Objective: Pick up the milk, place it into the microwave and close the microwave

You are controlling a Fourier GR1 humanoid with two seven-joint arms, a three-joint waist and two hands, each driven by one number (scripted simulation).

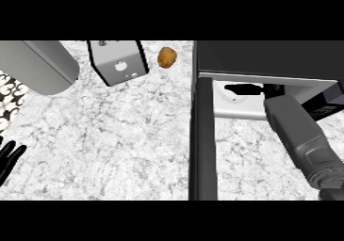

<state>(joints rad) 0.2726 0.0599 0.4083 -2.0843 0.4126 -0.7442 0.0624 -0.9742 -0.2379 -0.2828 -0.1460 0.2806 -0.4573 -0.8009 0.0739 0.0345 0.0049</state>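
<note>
The microwave [272, 56] stands at the back right, with its door [202, 141] swung open and seen edge-on as a dark bar toward me. My right forearm runs up from the lower right into the white cavity [230, 106]. Only a dark part of my right hand [247, 88] shows inside, under the top edge of the opening. No milk carton can be made out in the cavity or in that hand. My left hand [4, 160] rests open at the lower left edge, fingers up, holding nothing.
A grey box [118, 61] with a white round spot stands at the back centre, and a brown potato [167, 57] lies just right of it. A large grey rounded object [35, 66] and a black-and-white patterned surface [7, 94] fill the left back corner.
</note>
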